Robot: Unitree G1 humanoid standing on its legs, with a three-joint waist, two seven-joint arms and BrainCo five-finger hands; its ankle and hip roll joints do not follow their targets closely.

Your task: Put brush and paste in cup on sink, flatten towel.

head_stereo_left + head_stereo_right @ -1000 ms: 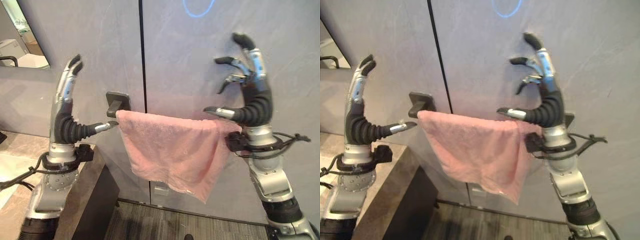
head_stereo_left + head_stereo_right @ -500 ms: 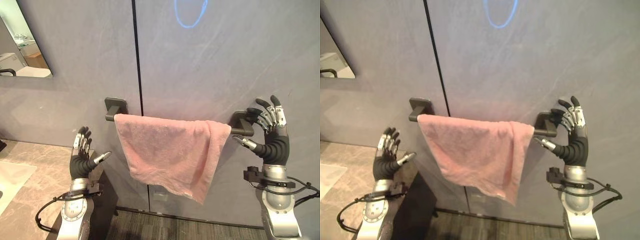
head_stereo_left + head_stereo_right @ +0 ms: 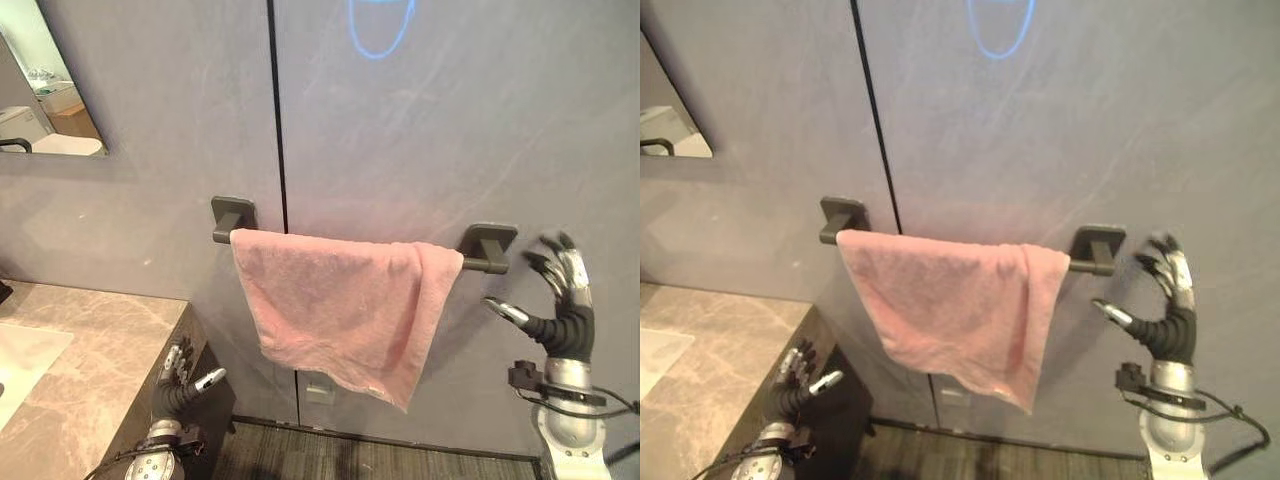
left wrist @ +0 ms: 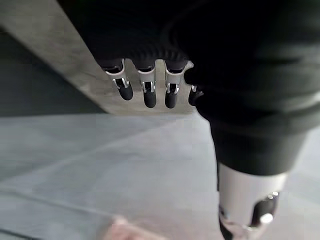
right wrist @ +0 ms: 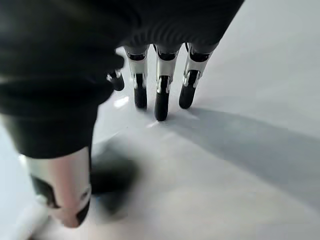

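On the far grey wall, a pink towel hangs over a dark bar that runs left to right between two wall brackets. Its long axis follows the bar, and its lower edge slants down to a low corner on the right. Right of the towel and apart from it, the right robot hand is raised, fingers spread, holding nothing. Low at the left, beside the marble worktop, the left robot hand is open and empty.
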